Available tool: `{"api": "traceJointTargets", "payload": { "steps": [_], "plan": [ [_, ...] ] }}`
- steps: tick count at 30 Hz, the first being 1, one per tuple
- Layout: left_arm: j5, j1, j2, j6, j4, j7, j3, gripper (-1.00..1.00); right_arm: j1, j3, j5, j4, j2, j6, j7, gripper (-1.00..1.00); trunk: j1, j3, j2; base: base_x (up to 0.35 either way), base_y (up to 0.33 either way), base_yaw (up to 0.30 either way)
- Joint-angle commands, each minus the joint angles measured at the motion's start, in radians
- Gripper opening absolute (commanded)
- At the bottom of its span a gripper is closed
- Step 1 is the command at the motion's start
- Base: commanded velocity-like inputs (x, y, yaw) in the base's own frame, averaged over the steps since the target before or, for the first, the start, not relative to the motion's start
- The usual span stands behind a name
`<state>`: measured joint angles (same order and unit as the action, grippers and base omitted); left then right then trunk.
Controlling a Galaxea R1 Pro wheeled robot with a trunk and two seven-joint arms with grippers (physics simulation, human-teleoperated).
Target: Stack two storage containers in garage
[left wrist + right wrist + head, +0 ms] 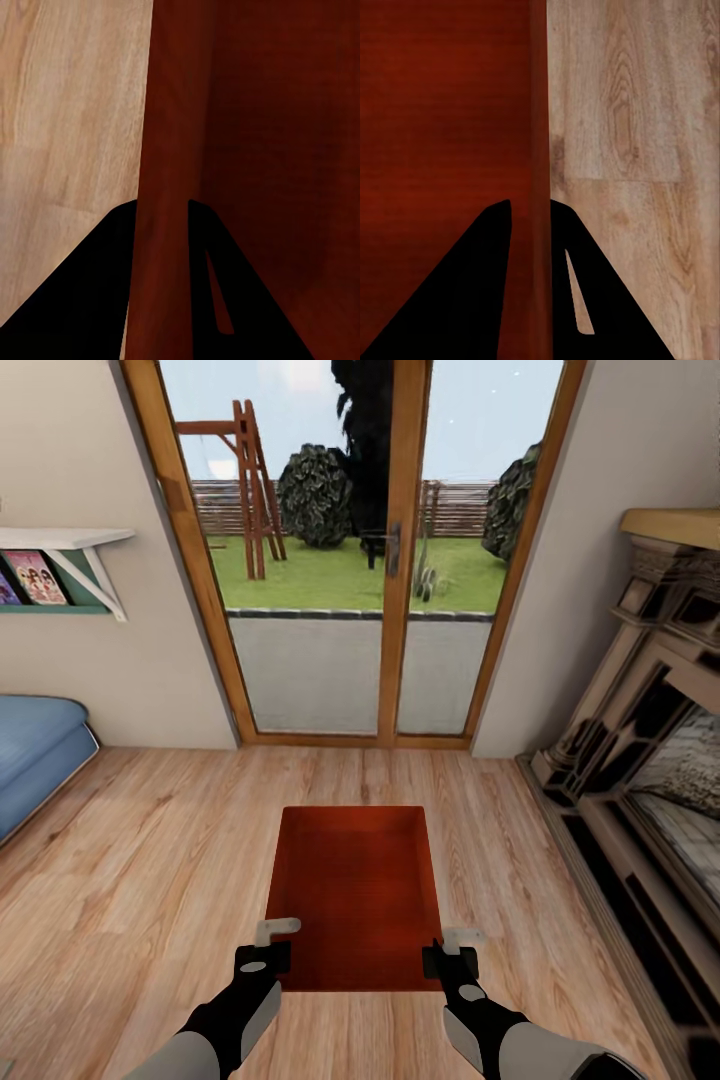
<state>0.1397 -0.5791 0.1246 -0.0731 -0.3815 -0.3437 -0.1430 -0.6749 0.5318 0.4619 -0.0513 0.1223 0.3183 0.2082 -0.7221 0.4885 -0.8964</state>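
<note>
One orange-red storage container (355, 880) sits straight ahead of me over the light wood planks (150, 840) of the living room, its open top facing up. My left gripper (270, 945) clamps its left wall near the front corner. My right gripper (455, 950) clamps the right wall at the matching spot. In the left wrist view the black fingers (112, 262) straddle the thin red wall (161, 150). In the right wrist view the fingers (480, 262) likewise straddle the wall (538, 112). I cannot tell whether the bin touches the planks. The garage is out of view.
Glazed patio doors (390, 560) with wooden frames stand straight ahead, a garden behind them. A carved fireplace (650, 760) lines the right side. The blue sofa's corner (35, 755) juts in at the left, under a wall shelf (60, 565). Bare planks lie on both sides of the bin.
</note>
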Motion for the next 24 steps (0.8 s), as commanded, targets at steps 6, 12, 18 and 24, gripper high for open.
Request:
{"api": "traceJointTargets", "payload": {
  "steps": [6,12,18,24],
  "plan": [
    [-0.011,-0.001,0.000,-0.005,-0.013,-0.011,0.008,-1.00,0.000,-0.019,0.014,0.002,0.000,0.001,-0.001,-1.00,0.000,-0.009,-0.001,0.000,0.000,0.000],
    [-0.011,-0.001,0.000,-0.005,-0.013,-0.011,0.008,-1.00,0.000,-0.019,0.014,0.002,0.000,0.001,-0.001,-1.00,0.000,-0.018,-0.001,0.000,0.000,0.000],
    [-0.011,-0.001,0.000,-0.005,-0.013,-0.011,0.008,-1.00,0.000,-0.019,0.014,0.002,0.000,0.001,-0.001,-1.00,0.000,-0.028,-0.001,0.000,0.000,0.000],
    [-0.011,-0.001,0.000,-0.005,-0.013,-0.011,0.008,-1.00,0.000,-0.019,0.014,0.002,0.000,0.001,-0.001,-1.00,0.000,-0.038,-0.001,0.000,0.000,0.000]
  ]
}}
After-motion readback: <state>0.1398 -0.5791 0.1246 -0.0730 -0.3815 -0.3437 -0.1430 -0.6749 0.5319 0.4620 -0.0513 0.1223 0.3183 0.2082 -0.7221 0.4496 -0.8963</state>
